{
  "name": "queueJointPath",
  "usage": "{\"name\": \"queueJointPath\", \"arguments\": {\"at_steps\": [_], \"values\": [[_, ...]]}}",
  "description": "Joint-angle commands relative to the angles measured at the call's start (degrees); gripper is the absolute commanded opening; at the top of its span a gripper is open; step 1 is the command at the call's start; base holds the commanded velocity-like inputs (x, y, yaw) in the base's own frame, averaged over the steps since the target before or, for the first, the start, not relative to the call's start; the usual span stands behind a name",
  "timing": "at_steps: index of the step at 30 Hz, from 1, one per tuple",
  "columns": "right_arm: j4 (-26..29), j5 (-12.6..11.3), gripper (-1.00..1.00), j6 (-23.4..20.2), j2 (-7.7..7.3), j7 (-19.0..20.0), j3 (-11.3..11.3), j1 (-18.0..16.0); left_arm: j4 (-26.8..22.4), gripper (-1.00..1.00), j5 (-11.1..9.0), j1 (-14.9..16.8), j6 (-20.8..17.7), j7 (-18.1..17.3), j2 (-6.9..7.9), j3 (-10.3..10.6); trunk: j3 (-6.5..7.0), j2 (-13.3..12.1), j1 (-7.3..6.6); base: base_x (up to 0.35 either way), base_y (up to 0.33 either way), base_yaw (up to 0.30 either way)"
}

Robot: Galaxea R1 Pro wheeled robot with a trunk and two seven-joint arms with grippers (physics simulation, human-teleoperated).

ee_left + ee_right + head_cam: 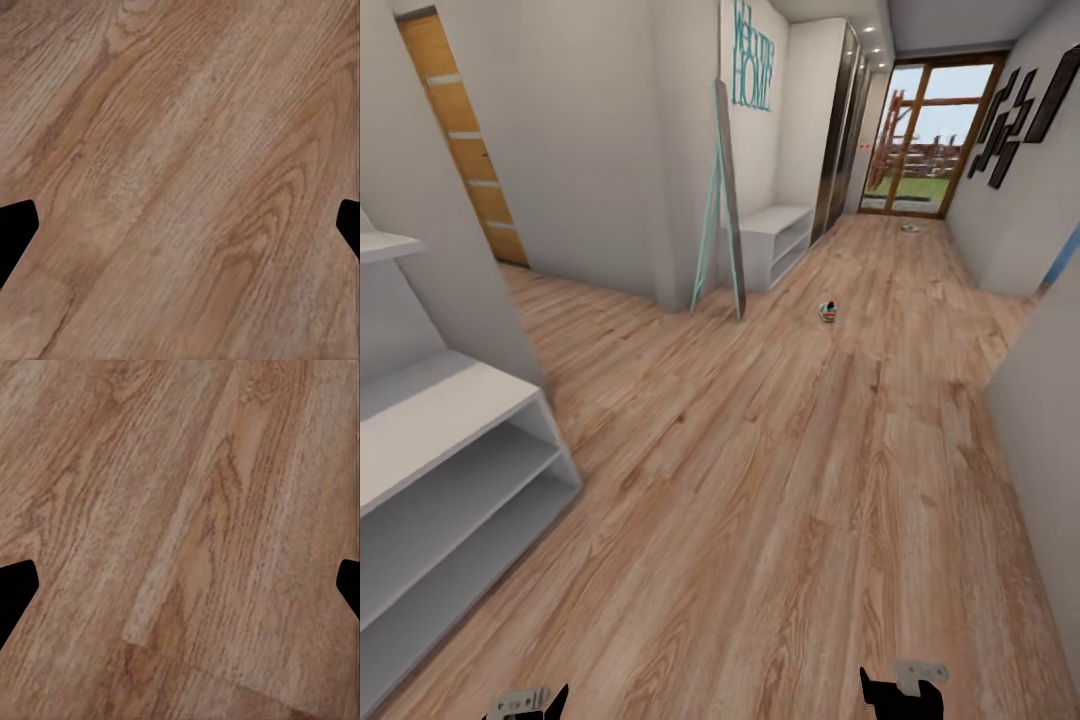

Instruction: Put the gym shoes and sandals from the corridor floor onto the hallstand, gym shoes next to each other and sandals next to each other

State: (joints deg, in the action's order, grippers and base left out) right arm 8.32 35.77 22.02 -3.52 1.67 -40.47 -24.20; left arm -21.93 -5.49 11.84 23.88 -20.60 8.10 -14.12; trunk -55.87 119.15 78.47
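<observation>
One gym shoe (827,312), white with green and red accents, lies on the corridor floor (780,480) far ahead, past the middle of the corridor. A second small white-green object (910,227), seemingly the other gym shoe, lies farther off near the glass door. The sandals are out of view. The hallstand (450,400), white with two open shelves, stands close at the left with nothing on it. My left gripper (180,232) and right gripper (180,592) hang open over bare planks, low at the head view's bottom edge, left (525,703) and right (903,690).
A leaning teal-framed mirror (725,200) and a second white bench unit (775,240) stand along the left wall ahead. A wall corner (1040,420) juts in at the right. A wooden door (465,140) is at the back left, a glass door (925,135) at the corridor's end.
</observation>
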Motion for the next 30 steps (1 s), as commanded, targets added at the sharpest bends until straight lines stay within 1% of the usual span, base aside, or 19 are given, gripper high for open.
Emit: {"name": "queueJointPath", "arguments": {"at_steps": [1, 30], "values": [[-0.06, 0.35, 1.0, 0.21, 0.0, 0.17, -0.49, -0.05, 0.05, 1.0, -0.57, 0.02, -0.06, -0.58, 0.01, -0.18, -0.05, 0.02, 0.03, 0.34, -0.001, -0.281], [-0.06, 0.38, 1.0, 0.21, 0.0, 0.3, -0.41, -0.05, 0.22, 1.0, -0.57, 0.02, -0.06, -0.58, -0.01, -0.12, -0.05, 0.02, 0.03, 0.34, 0.0, -0.278]]}}
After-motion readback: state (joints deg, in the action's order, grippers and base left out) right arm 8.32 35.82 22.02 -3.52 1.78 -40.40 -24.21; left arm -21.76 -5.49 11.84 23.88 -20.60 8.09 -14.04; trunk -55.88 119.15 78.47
